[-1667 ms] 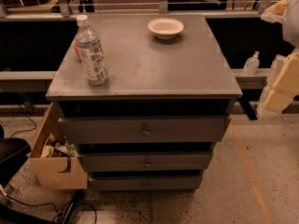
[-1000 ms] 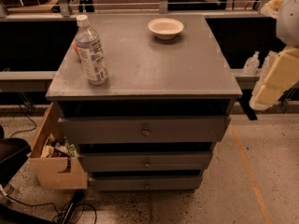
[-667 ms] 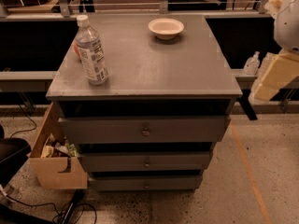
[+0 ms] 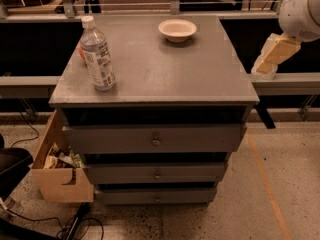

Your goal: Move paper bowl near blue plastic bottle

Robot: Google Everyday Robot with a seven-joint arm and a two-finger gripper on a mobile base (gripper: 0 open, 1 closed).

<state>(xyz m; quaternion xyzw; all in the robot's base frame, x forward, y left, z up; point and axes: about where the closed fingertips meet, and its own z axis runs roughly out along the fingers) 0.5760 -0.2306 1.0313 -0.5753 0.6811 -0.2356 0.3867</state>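
Obs.: the bowl [image 4: 177, 30] sits upright at the far edge of the grey surface [image 4: 165, 74], a little right of centre. The bottle [image 4: 97, 56] stands upright on the left side of the same surface, nearer the front than the bowl, with its white cap on and its printed label turned toward the front. The two are well apart, with bare surface between them. A small orange thing [image 4: 80, 52] shows just behind the bottle and is mostly hidden by it; I cannot tell what it is. The hand [image 4: 271, 55] hangs out past the right edge of the surface, level with its far half, above the grey ledge [image 4: 292, 83] that runs along behind. It is not over the surface and touches neither bowl nor bottle. From here it reads as a cream-coloured block angled down and to the left, under the white rounded housing of the arm [image 4: 300, 9]. Whether it is spread or pressed together I cannot tell. The surface is the top of a grey cabinet with three drawer fronts, each with a small knob [image 4: 156, 141]. A cardboard box [image 4: 62, 184] holding mixed items stands on the floor against the cabinet's lower left side. Black cables [image 4: 75, 226] lie on the floor in front of the box. An orange line [image 4: 265, 184] runs across the floor to the right of the cabinet.
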